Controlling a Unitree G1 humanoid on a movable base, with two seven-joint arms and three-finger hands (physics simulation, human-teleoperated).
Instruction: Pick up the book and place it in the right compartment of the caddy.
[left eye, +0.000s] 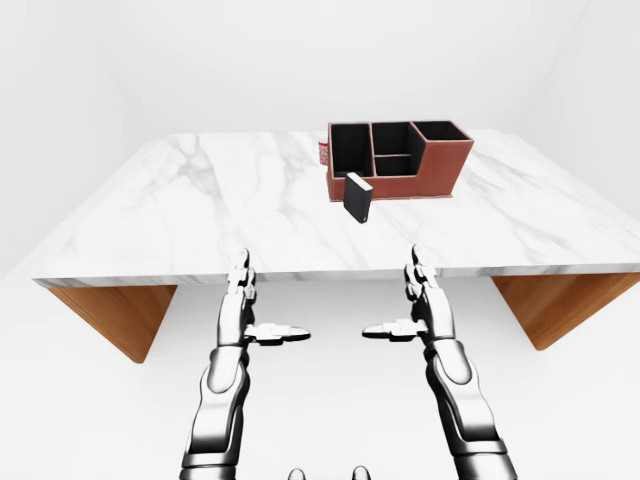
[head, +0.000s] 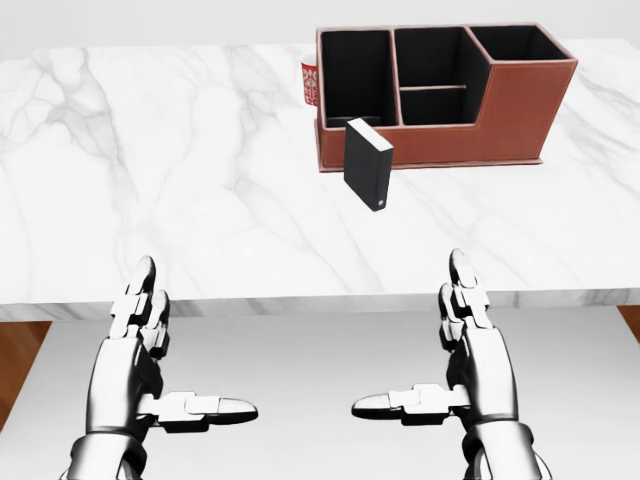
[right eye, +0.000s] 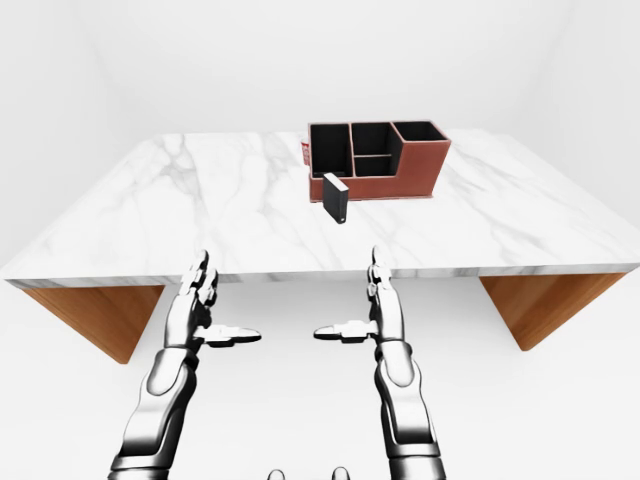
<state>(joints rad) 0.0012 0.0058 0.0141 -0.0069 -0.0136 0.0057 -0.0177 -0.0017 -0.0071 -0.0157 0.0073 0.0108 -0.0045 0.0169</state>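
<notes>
A black book (head: 367, 164) stands upright on the marble table (head: 180, 180), just below the caddy's left end in the head view. The reddish-brown caddy (head: 510, 115) has black-lined compartments; its right one (head: 517, 42) is taller. My left hand (head: 165, 375) and right hand (head: 445, 370) hover below the table's near edge, both open, fingers straight, thumbs pointing inward. Neither touches the book, which lies well above and between them.
A small red-and-white object (head: 309, 84) peeks out behind the caddy's left side. Wooden table supports (left eye: 115, 315) (left eye: 560, 305) show under both ends. White floor and walls surround the table.
</notes>
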